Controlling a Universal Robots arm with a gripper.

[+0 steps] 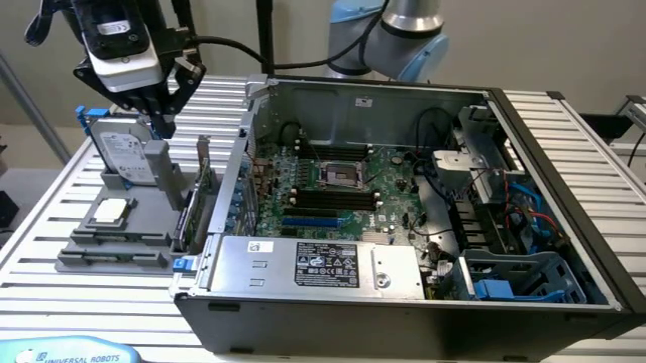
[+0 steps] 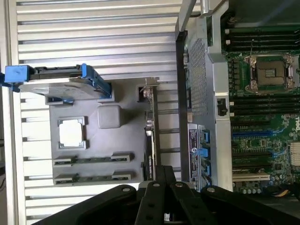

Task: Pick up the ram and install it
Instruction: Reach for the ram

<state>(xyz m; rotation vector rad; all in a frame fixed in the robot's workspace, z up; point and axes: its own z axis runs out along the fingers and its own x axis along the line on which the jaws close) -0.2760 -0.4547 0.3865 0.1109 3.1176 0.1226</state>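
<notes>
Ram point(image 1: 113, 237) lies flat in gray tray point(image 1: 150, 223), long axis across the exterior view; jaws clenched, empty.

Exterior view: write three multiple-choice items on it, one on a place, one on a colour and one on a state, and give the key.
1. Where is the end effector?
A. Above the grey holder, by the hard drive
B. At the exterior view's right edge
C. Resting on the table

2. What colour is the hard drive's frame?
A. Red
B. Blue
C. Yellow

3. The computer case is:
A. Shut by a panel
B. Open, with the motherboard in view
C. Upside down

Key: 1 A, it hangs over the holder on the exterior view's left of the case. 2 B, blue tabs show at the drive's edge. 3 B, the board lies exposed.
</notes>
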